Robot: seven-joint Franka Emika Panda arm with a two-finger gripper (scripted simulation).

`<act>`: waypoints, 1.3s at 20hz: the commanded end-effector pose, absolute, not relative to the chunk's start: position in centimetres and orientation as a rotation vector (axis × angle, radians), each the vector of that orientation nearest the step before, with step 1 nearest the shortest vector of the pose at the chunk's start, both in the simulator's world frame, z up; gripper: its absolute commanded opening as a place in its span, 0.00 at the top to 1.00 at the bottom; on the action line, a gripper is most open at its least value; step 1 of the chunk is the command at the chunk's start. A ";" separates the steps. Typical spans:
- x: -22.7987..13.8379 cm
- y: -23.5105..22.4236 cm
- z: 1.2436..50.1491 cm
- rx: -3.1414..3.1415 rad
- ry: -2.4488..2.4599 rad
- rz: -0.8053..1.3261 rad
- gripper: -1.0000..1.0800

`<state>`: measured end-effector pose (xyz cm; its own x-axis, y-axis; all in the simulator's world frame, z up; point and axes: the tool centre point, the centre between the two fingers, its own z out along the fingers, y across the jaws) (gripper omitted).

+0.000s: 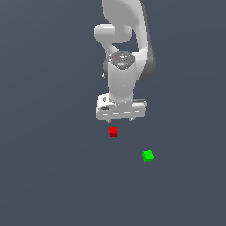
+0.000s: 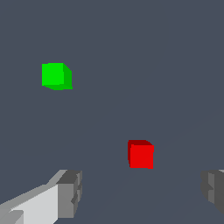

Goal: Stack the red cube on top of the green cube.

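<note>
The red cube (image 1: 113, 131) lies on the dark grey floor just in front of the arm. In the wrist view the red cube (image 2: 141, 154) sits between and a little ahead of the two fingers (image 2: 70, 192). The green cube (image 1: 148, 155) lies apart from it, nearer the camera and toward the exterior view's right; it also shows in the wrist view (image 2: 56, 75). My gripper (image 1: 120, 121) hangs open and empty above the floor, just behind the red cube and not touching it.
The white arm (image 1: 126, 48) rises behind the gripper. The floor (image 1: 53, 176) is a plain dark grey surface with no other objects in view.
</note>
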<state>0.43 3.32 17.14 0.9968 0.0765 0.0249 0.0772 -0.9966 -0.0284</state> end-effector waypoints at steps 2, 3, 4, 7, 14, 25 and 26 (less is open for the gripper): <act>0.4 3.3 17.1 -3.110 -0.120 -0.037 0.04; 0.4 3.3 17.0 -3.110 -0.120 -0.037 0.04; 0.3 3.2 16.9 -3.111 -0.118 -0.036 0.04; 0.1 3.0 16.0 -3.113 -0.114 -0.033 0.04; -1.1 1.7 11.7 -3.127 -0.092 -0.017 0.04; -2.3 0.2 7.0 -3.141 -0.066 0.000 0.04; -2.3 0.2 7.0 -3.141 -0.066 0.000 0.04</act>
<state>-2.28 0.27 7.16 0.9991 0.0421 -0.0011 0.0421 -0.9991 -0.0006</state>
